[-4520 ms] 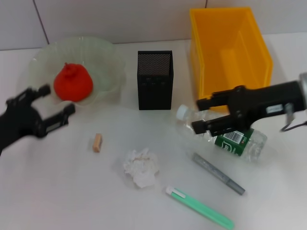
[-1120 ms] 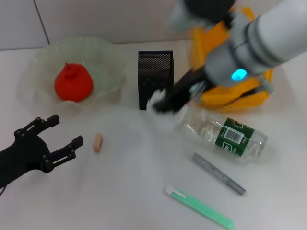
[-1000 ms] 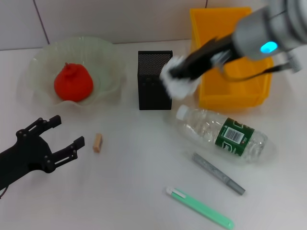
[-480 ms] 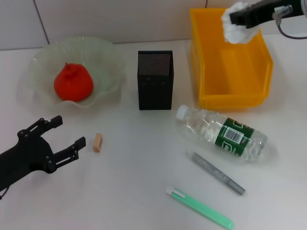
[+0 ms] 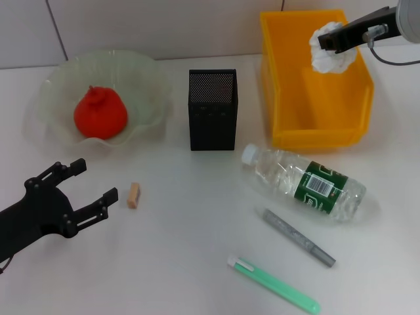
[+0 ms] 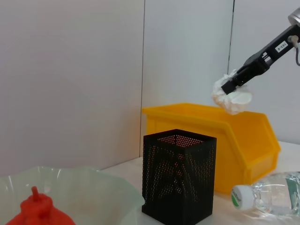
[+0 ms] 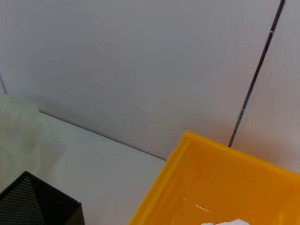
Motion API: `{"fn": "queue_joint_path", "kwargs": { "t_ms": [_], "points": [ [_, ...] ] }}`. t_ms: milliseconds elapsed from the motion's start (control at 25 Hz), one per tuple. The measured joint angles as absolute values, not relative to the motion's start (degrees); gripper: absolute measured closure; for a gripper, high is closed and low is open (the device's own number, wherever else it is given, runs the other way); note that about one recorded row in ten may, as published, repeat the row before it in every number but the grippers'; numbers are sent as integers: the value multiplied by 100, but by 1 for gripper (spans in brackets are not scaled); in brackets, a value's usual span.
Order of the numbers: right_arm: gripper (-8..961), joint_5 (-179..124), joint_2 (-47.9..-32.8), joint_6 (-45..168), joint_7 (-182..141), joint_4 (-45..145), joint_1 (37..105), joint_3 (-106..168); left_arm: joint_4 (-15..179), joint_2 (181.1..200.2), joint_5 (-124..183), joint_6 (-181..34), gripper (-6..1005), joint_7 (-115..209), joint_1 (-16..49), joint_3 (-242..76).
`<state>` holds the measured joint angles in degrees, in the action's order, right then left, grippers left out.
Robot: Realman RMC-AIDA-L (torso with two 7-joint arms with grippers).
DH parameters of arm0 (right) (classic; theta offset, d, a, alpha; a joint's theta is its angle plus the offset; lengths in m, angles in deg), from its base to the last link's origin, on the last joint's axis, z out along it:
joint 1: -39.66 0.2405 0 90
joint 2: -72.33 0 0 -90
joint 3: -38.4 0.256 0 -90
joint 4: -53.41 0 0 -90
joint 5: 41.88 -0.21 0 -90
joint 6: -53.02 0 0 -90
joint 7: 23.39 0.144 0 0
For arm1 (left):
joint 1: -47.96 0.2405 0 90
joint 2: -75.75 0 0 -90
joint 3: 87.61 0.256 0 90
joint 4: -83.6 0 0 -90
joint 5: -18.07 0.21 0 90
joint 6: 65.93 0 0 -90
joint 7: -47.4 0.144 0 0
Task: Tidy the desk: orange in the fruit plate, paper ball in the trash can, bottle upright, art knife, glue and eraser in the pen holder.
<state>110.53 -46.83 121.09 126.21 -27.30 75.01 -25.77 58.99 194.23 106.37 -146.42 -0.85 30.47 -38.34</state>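
Note:
My right gripper (image 5: 328,41) is shut on the crumpled white paper ball (image 5: 332,58) and holds it above the yellow trash can (image 5: 289,85). The left wrist view also shows the paper ball (image 6: 232,93) held over the trash can (image 6: 243,140). The orange (image 5: 100,113) sits in the pale-green fruit plate (image 5: 141,72). The black mesh pen holder (image 5: 212,108) stands at the middle. The bottle (image 5: 305,182) lies on its side. The tan eraser (image 5: 134,195) lies just right of my open left gripper (image 5: 94,180). The grey glue stick (image 5: 299,237) and the green art knife (image 5: 273,284) lie at the front.
A white wall runs behind the table. In the right wrist view the trash can's rim (image 7: 220,187) and a corner of the pen holder (image 7: 33,201) show below.
My right gripper lifted the paper ball off the table, carried it back and right to the trash can, and now holds it there. The left gripper moved a short way and came lower.

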Motion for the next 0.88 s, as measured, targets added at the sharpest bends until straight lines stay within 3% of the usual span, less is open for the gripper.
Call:
{"fn": "queue_joint_path", "kwargs": {
  "t_ms": [400, 880],
  "points": [
    [682, 11128, -4689, 11865, 12620, -2466, 7466, -2642, 5899, 19423, 10641, -14625, 143, -85, 3039, -3788],
    [242, 11086, -4676, 14205, 12542, -3962, 7470, -2569, 5899, 19423, 10640, -14610, 142, -85, 3029, -3778]
  ]
}}
